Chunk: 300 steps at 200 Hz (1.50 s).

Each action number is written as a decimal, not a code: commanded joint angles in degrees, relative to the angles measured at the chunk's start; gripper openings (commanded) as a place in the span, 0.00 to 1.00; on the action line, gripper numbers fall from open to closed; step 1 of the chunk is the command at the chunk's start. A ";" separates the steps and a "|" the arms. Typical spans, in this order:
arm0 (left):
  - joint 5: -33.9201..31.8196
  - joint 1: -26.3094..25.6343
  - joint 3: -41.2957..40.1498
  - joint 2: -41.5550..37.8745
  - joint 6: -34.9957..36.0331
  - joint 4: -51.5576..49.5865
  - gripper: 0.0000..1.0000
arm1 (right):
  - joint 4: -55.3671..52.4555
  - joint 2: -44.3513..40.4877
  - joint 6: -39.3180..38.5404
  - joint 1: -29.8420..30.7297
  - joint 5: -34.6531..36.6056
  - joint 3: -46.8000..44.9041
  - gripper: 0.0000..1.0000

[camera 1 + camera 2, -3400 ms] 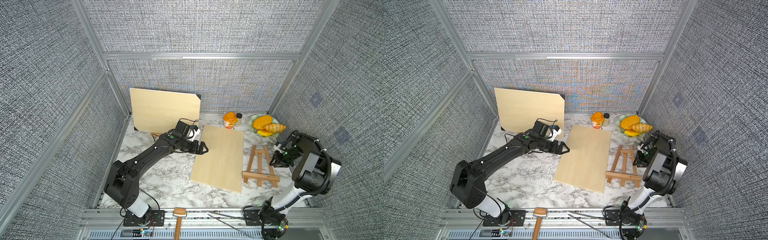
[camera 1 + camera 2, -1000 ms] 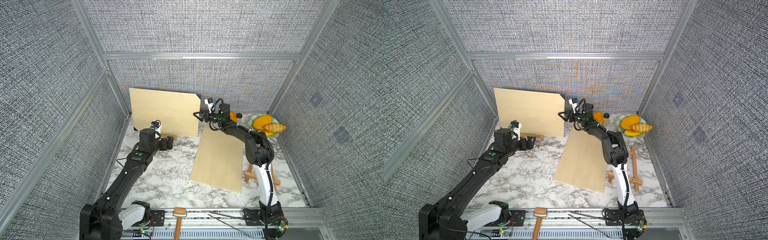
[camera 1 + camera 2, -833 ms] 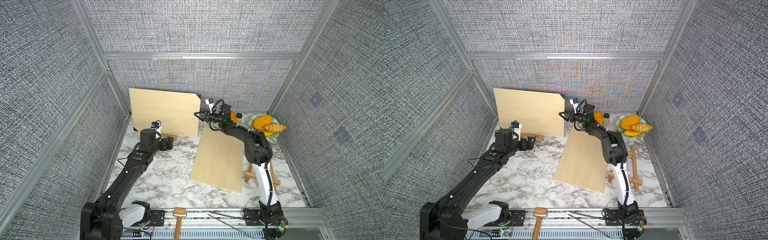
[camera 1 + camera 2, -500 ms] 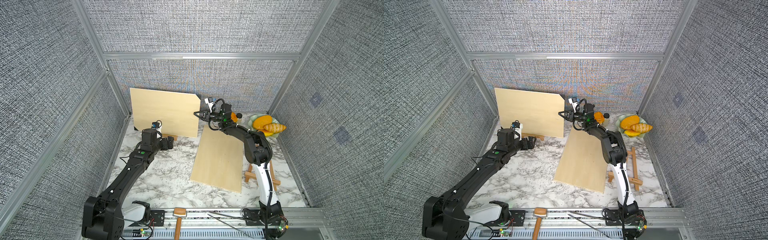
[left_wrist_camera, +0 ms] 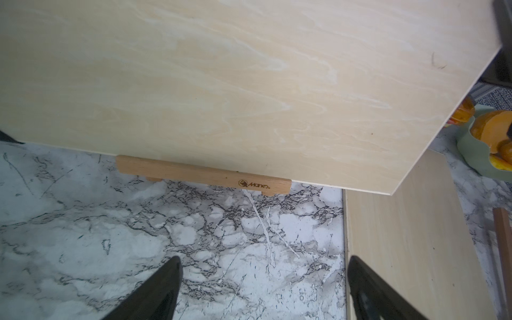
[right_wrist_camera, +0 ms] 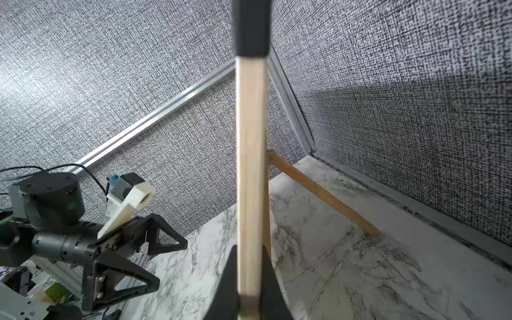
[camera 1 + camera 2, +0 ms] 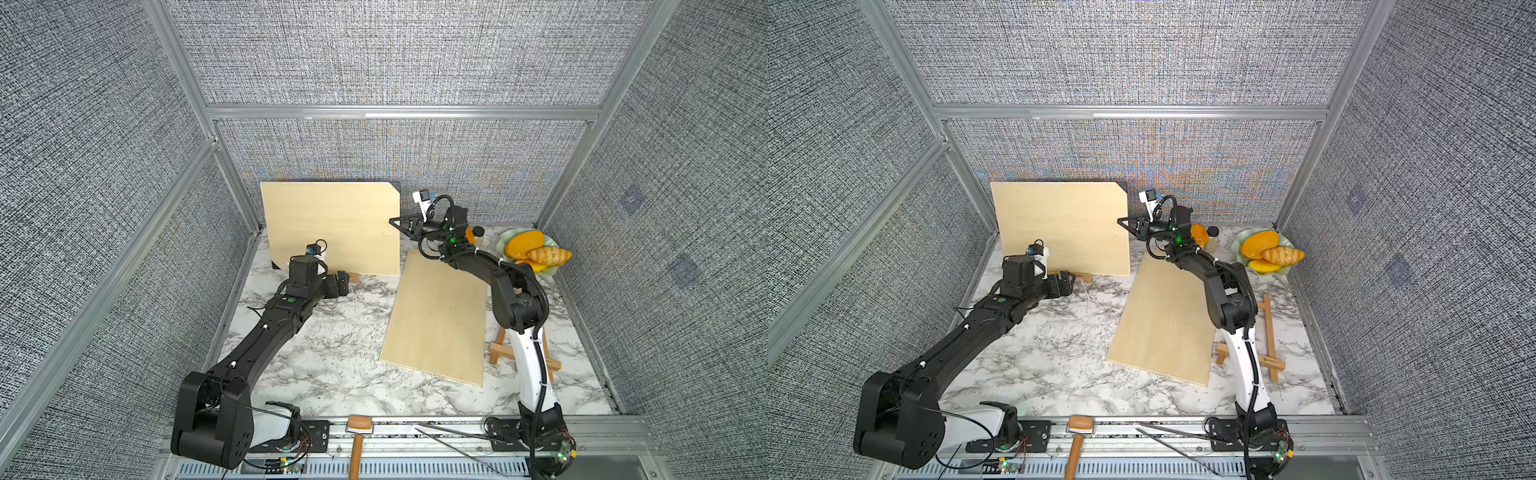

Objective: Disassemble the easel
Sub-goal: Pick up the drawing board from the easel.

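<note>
Standing board (image 7: 332, 226) pinched at its side edge by the right gripper (image 7: 398, 224), left gripper (image 5: 263, 261) spread wide low over the desk (image 7: 332, 353), easel (image 5: 202, 173) ledge just ahead of it, carrying the board.

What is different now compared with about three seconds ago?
The right gripper swung in from the right and shut on the upright board, at its right edge. The left gripper drew back leftward from the flat board, open, facing the easel ledge. The flat board, lying easel and fruit bowl stayed.
</note>
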 commanded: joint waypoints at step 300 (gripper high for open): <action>52.59 43.56 14.79 43.96 -46.91 92.58 0.99 | 28.29 1.23 17.50 -3.10 6.19 -9.47 0.00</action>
